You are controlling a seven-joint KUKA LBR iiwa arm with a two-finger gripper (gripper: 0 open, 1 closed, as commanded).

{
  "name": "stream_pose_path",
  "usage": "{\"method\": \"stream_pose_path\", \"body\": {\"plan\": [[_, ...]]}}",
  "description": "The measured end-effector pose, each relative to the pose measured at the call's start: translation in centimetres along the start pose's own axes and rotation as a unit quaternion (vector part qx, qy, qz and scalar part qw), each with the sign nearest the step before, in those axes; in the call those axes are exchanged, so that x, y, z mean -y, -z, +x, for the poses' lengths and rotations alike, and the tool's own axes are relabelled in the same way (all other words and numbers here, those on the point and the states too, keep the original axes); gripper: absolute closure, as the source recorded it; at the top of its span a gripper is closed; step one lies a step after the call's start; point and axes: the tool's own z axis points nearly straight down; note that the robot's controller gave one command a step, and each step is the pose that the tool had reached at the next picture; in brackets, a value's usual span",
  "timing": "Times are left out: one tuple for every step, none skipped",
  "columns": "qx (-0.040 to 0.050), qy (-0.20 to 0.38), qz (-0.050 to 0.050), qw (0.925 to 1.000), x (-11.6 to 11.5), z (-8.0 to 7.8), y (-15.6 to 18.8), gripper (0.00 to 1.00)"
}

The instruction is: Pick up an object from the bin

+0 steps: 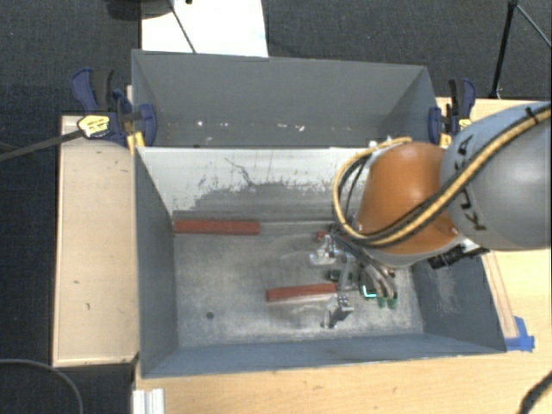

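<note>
Reddish-brown and flat, a short bar [297, 294] lay on the bin floor just left of the gripper [338, 310], its right end reaching in beneath the tool; whether the gripper was open, closed or gripping that bar could not be told; a longer bar [216, 227] of the same colour lay well apart, up and left of the gripper, along the far wall of the grey metal bin [155, 257]; the orange wrist cover [401, 192] sat above it.

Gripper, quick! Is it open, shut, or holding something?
Gripper: cannot tell whether it is open or shut; it is by the right end of the nearer reddish-brown bar.
</note>
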Motion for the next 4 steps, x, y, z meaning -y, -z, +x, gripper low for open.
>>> {"method": "stream_pose_path", "body": {"plan": [[0.0038, -0.001, 0.0, 1.0, 0.0, -0.2, 0.3, 0.0], [0.0098, -0.049, -0.001, 0.9988, -0.3, -2.9, -6.2, 1.0], [0.0098, -0.049, -0.001, 0.9988, -0.3, -2.9, -6.2, 1.0], [0.0015, -0.023, 0.0, 0.9997, 0.0, -2.5, -3.8, 1.0]]}}
